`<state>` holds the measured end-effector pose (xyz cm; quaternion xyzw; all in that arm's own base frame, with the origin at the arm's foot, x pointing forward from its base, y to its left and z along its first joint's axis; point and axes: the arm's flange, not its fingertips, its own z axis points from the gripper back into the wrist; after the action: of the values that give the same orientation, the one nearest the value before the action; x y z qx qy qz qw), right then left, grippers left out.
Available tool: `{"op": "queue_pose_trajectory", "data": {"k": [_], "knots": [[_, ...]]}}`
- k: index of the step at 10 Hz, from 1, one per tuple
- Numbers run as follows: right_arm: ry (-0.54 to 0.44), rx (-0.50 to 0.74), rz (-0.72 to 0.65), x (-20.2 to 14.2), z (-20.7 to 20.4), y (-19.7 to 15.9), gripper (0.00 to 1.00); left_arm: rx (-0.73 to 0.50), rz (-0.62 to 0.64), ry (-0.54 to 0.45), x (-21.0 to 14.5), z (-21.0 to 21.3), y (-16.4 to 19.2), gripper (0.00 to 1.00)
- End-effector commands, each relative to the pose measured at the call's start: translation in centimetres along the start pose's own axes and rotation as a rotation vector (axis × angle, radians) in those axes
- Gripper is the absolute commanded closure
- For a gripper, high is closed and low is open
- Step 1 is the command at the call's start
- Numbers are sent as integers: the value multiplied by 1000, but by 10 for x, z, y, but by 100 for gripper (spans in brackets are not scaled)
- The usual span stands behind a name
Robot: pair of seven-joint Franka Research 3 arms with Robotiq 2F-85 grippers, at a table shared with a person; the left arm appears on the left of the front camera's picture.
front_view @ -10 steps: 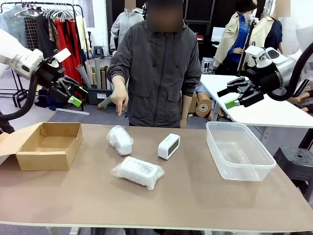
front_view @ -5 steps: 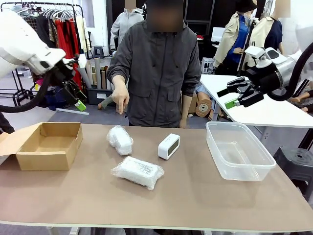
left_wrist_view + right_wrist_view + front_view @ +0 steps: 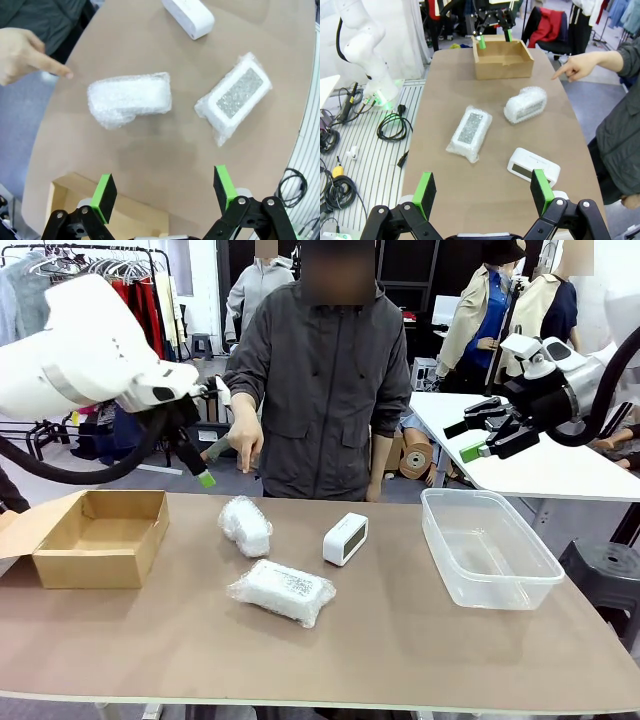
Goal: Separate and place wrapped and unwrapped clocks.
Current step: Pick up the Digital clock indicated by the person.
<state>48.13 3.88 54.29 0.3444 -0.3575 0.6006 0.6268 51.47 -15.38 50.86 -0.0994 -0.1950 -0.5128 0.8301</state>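
Three clocks lie mid-table. The rounder wrapped clock (image 3: pixel 246 525) (image 3: pixel 130 99) (image 3: pixel 525 104) sits nearest the person. The flat wrapped clock (image 3: pixel 282 591) (image 3: pixel 235 100) (image 3: pixel 470 131) lies closer to me. The unwrapped white clock (image 3: pixel 345 538) (image 3: pixel 188 17) (image 3: pixel 534 166) stands to their right. My left gripper (image 3: pixel 200 468) (image 3: pixel 165 192) hangs open in the air, above the table's far edge between the box and the rounder bundle, holding nothing. My right gripper (image 3: pixel 468 438) (image 3: pixel 482 192) is open and empty, raised high above the bin's far side.
An open cardboard box (image 3: pixel 100 536) (image 3: pixel 502 59) stands at the table's left. A clear plastic bin (image 3: pixel 487 547) stands at the right. The person's hand (image 3: pixel 244 445) (image 3: pixel 25 52) (image 3: pixel 580 65) points a finger down near the rounder bundle.
My left arm has swung rightward and forward, from beyond the box to above the table near the rounder bundle. The right arm and the clocks have not moved.
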Motion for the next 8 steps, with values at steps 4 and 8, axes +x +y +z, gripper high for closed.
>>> {"op": "queue_pose_trajectory", "data": {"k": [4,8], "knots": [[-6,0,3,1,1,0,0,9,-3,-12,-7,13,5,0],[-6,0,3,1,1,0,0,92,155,84,10,6,-1,0]]}}
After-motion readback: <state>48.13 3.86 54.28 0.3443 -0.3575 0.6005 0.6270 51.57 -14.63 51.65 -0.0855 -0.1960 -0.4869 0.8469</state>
